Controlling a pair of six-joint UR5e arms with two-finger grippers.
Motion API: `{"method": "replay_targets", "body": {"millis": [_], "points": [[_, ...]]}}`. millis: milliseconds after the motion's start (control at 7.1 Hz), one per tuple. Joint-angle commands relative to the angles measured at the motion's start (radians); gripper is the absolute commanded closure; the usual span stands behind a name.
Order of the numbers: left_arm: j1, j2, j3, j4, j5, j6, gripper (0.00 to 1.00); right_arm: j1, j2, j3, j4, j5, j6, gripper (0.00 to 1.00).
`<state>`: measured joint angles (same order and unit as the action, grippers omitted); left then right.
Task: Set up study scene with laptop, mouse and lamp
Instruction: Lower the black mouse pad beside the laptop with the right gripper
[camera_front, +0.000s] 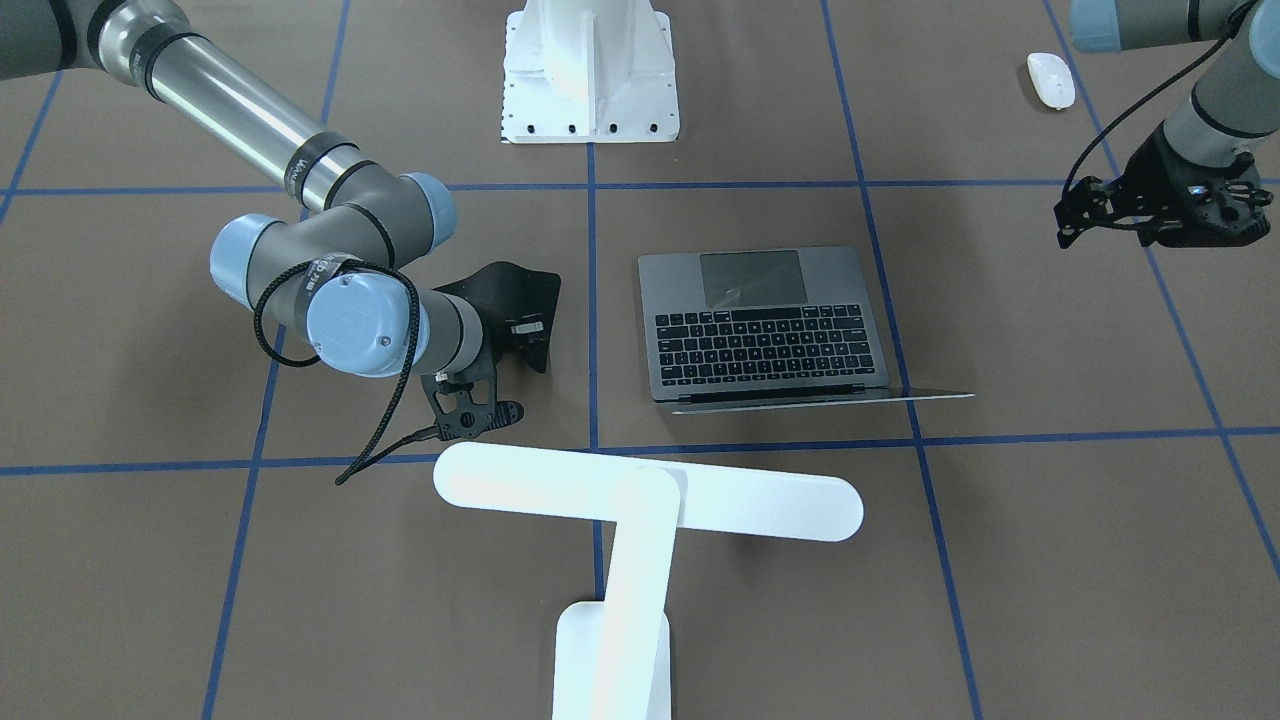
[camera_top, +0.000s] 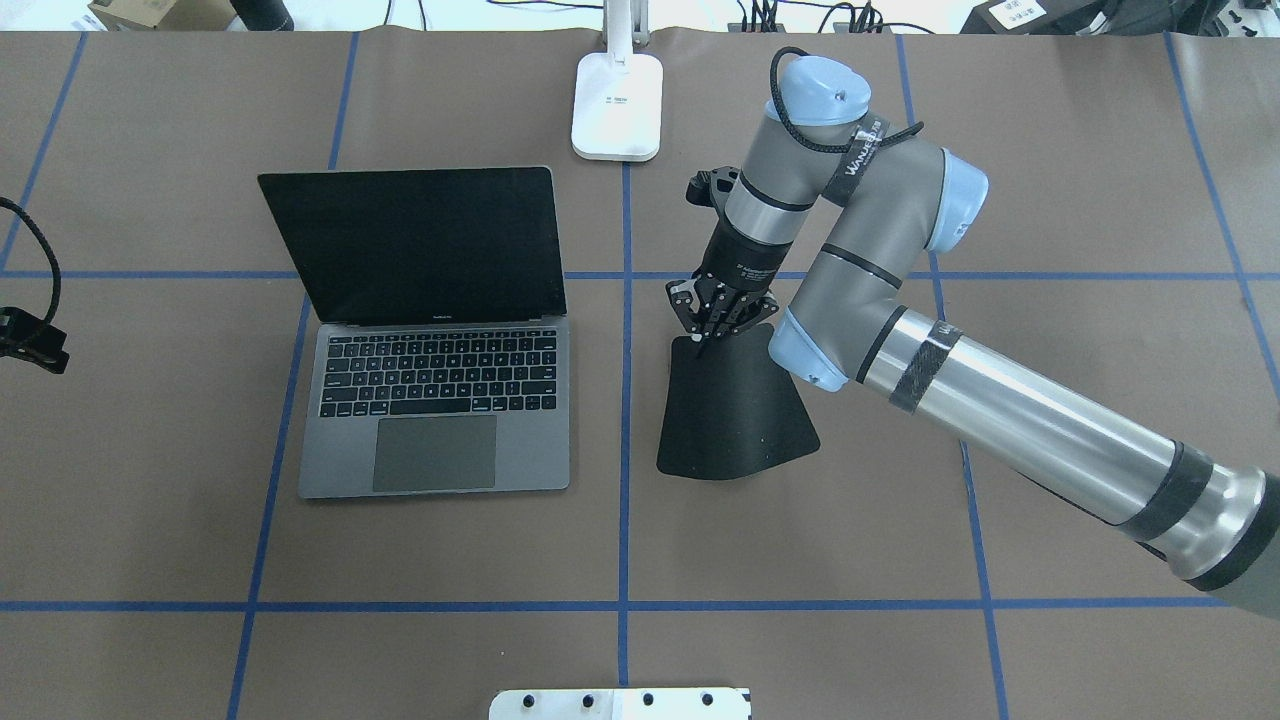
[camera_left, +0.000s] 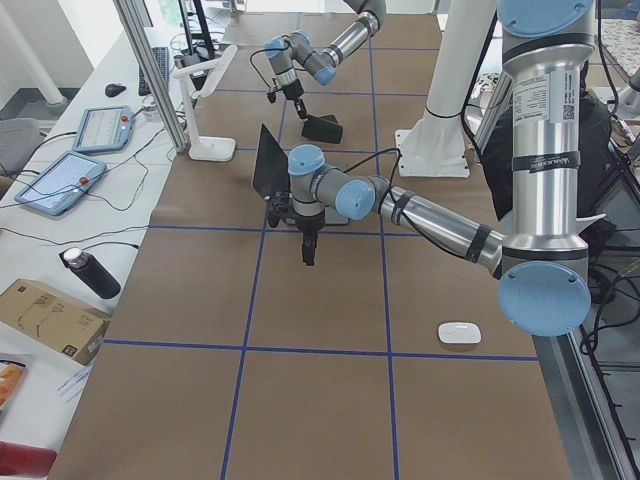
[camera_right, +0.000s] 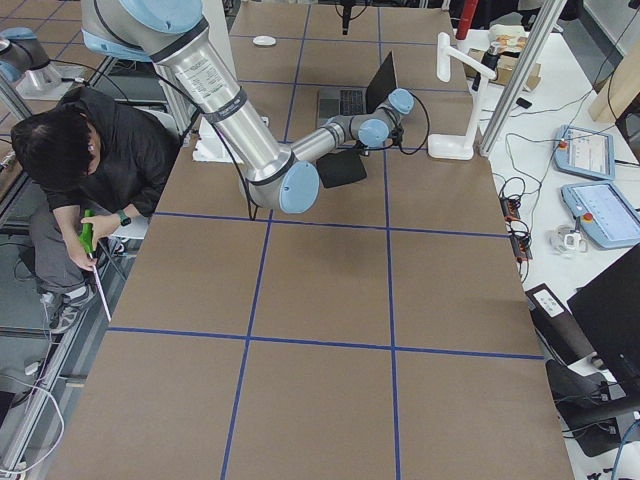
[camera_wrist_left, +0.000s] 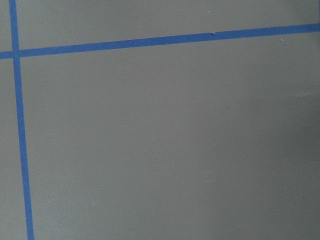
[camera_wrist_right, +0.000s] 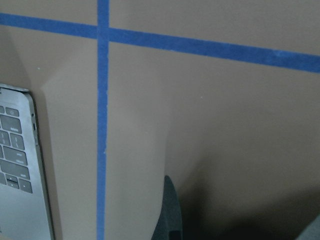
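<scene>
Surface: brown paper-covered table (camera_top: 900, 500) marked into large squares by blue tape lines (camera_top: 625, 500); the robot's white bolted pedestal (camera_front: 590, 70) stands at the near edge.
Laptop: thin space-grey laptop (camera_top: 440, 375), open, with black keys and a large grey trackpad towards the robot. Its dark screen stands up and leans slightly back. It sits flat on the table, just to the robot's left of the centre tape line.
Lamp: all-white lamp (camera_front: 640, 500) at the table's far side on the centre line. Its rectangular base is just beyond the laptop's far right corner, and its long round-ended bar head is raised crosswise above the table.
Mouse: small glossy white oval mouse (camera_front: 1050, 80), lying on the paper towards the robot's left end, near the robot's side and well apart from the laptop.
Mouse pad: black mouse pad (camera_top: 735, 420) just right of the centre line, beside the laptop. Its far edge is lifted off the table and its near edge is low.
Right gripper: right gripper (camera_top: 705, 340) points down with its fingers closed together, pinching the pad's raised far edge.
Left gripper: left gripper (camera_left: 308, 255) hangs above bare paper to the left of the laptop, pointing down. Whether its fingers are apart or together cannot be told.
Person: a person (camera_right: 70, 160) in dark clothes crouches beside the table on the robot's side.
</scene>
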<state>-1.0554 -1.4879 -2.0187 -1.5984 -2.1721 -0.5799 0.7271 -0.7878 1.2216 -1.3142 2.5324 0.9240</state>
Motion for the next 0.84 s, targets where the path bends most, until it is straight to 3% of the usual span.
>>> {"method": "replay_targets", "body": {"millis": [0, 704], "points": [[-0.002, 0.0, -0.002, 0.0, 0.0, -0.002, 0.0, -0.015, 0.007, -0.013, 0.036, -0.006, 0.097, 1.0], [0.0, -0.002, 0.008, 0.0, 0.0, 0.002, 0.0, -0.04, 0.012, -0.014, 0.101, -0.096, 0.098, 1.0]]}}
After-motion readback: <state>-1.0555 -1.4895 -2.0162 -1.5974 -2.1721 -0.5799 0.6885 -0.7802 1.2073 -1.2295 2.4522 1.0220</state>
